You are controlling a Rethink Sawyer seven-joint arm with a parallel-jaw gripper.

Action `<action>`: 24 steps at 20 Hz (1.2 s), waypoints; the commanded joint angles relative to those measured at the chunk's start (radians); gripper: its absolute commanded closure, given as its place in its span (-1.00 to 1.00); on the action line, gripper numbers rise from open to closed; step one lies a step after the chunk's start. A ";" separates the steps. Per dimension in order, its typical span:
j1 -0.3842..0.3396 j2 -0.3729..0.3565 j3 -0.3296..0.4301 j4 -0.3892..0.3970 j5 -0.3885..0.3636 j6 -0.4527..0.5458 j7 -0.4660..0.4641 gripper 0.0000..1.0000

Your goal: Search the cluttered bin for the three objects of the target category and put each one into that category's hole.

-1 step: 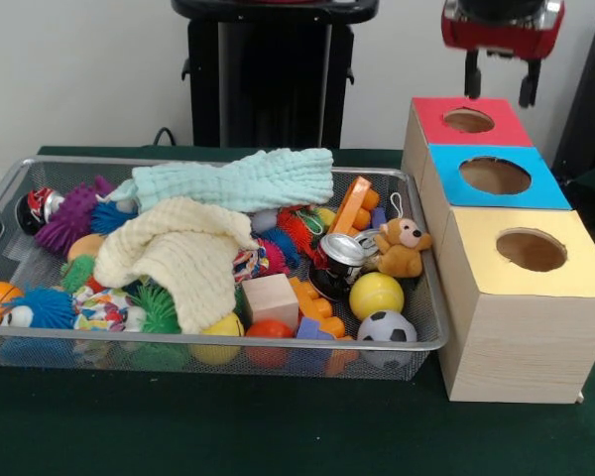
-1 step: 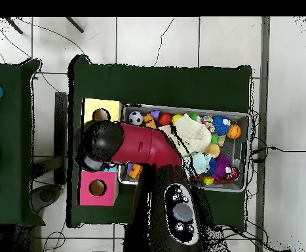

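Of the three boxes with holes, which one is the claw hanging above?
The claw hangs above the blue-topped box, the middle one in the row. The red-topped box stands farther from the camera and the yellow-topped box nearer.

No text, label, brand, number or sign can be read in either view. The crushed can [image 1: 341,252] lying among the toys toward the right end of the wire bin [image 1: 428,342] shows only bare metal and a dark side, with any print on it too small to make out. The coloured tops of the three wooden hole boxes [image 1: 524,297] standing against the bin's right edge are plain, and so are the toys and cloths.
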 commanded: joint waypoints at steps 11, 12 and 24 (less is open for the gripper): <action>-0.081 -0.065 -0.035 -0.083 -0.152 0.044 0.000 -1.00; -0.093 -0.048 -0.039 -0.088 -0.188 -0.005 -0.024 -1.00; -0.250 0.127 0.007 -0.107 -0.468 -0.424 -0.118 -1.00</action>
